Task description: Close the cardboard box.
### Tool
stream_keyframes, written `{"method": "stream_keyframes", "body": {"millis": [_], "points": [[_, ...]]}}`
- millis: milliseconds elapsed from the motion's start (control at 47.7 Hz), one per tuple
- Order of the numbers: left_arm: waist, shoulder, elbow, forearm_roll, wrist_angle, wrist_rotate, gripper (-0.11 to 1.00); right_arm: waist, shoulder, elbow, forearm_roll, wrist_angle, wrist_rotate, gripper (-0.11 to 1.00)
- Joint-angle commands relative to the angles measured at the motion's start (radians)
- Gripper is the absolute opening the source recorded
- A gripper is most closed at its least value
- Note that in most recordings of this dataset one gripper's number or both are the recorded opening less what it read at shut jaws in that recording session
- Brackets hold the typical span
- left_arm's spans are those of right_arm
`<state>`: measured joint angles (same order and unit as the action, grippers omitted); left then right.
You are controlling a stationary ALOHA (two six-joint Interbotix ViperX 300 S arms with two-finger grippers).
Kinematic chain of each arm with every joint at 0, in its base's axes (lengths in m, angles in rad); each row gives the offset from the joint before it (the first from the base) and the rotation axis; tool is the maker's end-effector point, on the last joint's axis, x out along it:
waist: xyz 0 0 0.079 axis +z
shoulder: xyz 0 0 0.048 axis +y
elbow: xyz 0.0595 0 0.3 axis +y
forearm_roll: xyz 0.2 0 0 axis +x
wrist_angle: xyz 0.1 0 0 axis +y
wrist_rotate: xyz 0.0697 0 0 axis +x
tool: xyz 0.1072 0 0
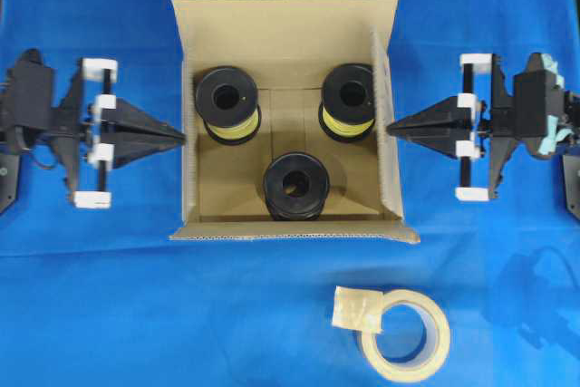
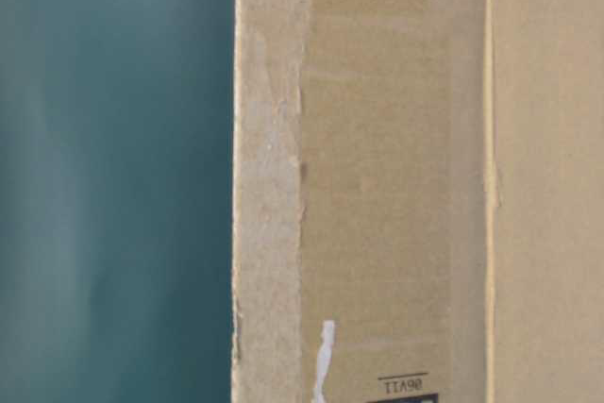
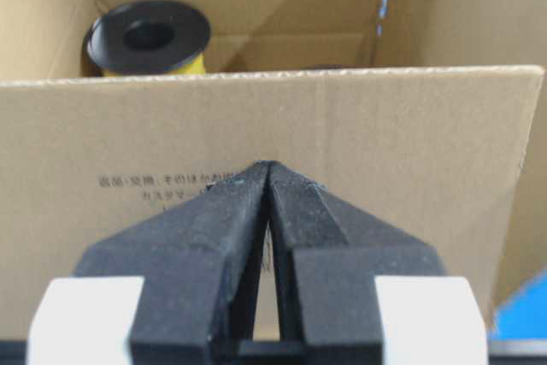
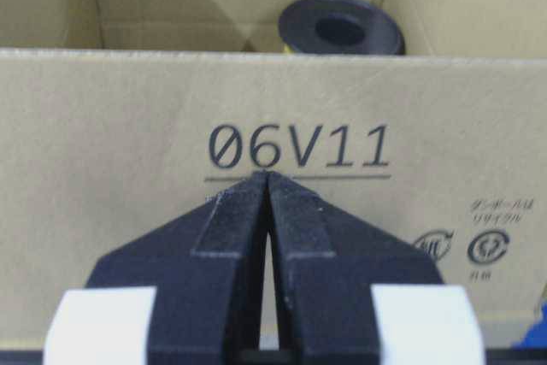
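1. Black fingers [image 3: 244, 237] of the left gripper [image 3: 268, 168] fill the bottom of the left wrist view, pressed together tip to tip and clenched on nothing.
2. Their tips sit at or just short of the outer face of the cardboard box [image 1: 288, 115]; whether they touch it cannot be told. Small printed text runs across that face.
3. On the opposite side of the box, the right gripper [image 4: 268, 177] mirrors this: its fingers [image 4: 299, 237] are closed against each other, empty, tips just below the printed "06V11" on the box wall.
4. From overhead, the box stands open in the middle of the blue-covered bench [image 1: 91, 296], between the two grippers, its flaps standing up or spread outward.
5. Inside the box stand three black spools [image 1: 295, 186]: two toward the far wall with yellow winding showing, one toward the near wall.
6. Well clear of the box, in front of its near wall, a beige tape roll [image 1: 406, 335] lies flat on the bench with a loose end folded over its rim.
7. At table level, the box wall [image 2: 396, 186] crowds the view, showing old tape strips and part of a QR-style label.
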<state>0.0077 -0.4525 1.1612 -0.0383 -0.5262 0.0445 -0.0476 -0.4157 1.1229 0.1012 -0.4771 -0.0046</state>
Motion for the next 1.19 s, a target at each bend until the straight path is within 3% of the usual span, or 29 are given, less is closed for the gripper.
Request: {"method": "stream_keyframes", "body": {"millis": [0, 377, 797, 1174], "points": [[0.017, 0.066, -0.066, -0.002, -0.023, 0.003, 0.00, -0.003, 0.028, -0.041, 0.000, -0.032, -0.002, 0.00], [0.049, 0.195, -0.199, -0.002, 0.008, 0.005, 0.00, -0.005, 0.167, -0.147, 0.000, -0.040, -0.002, 0.00], [0.052, 0.281, -0.207, -0.002, 0.012, -0.008, 0.00, -0.008, 0.221, -0.137, 0.002, -0.040, 0.009, 0.00], [0.054, 0.373, -0.209, -0.003, 0.012, -0.043, 0.00, -0.006, 0.299, -0.140, 0.054, -0.041, 0.011, 0.00]]}}
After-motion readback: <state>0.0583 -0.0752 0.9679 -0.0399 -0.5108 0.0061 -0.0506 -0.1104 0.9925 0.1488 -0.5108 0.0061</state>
